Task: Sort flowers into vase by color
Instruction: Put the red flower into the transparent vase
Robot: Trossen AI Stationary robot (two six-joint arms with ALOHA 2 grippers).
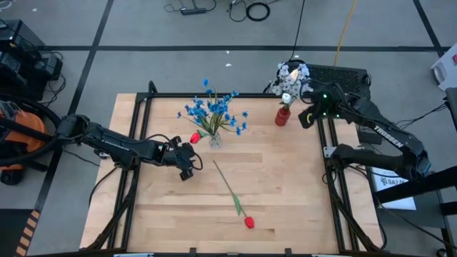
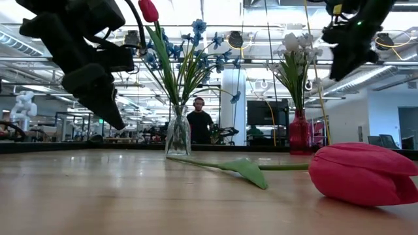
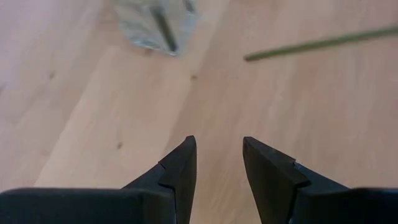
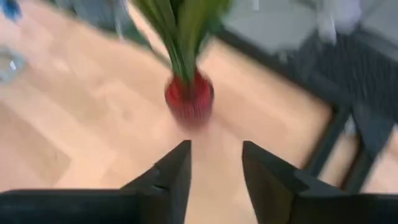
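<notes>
A clear glass vase (image 1: 214,140) at the table's far middle holds the blue flowers (image 1: 214,108) and one red tulip bud (image 1: 195,138). A red vase (image 1: 283,116) near the far right corner holds the white flowers (image 1: 293,74). Another red tulip (image 1: 249,222) lies flat on the table, its stem (image 1: 227,184) running toward the clear vase. My left gripper (image 1: 188,165) hovers open just left of that stem's far end, with the clear vase's base (image 3: 152,25) ahead of it. My right gripper (image 4: 216,149) is open, above and just right of the red vase (image 4: 188,99).
A black metal frame (image 1: 132,135) borders the wooden table on its left, far and right sides. Bare wood lies across the near half around the lying tulip (image 2: 362,173). A person (image 2: 199,121) shows in the room far behind the clear vase (image 2: 177,130).
</notes>
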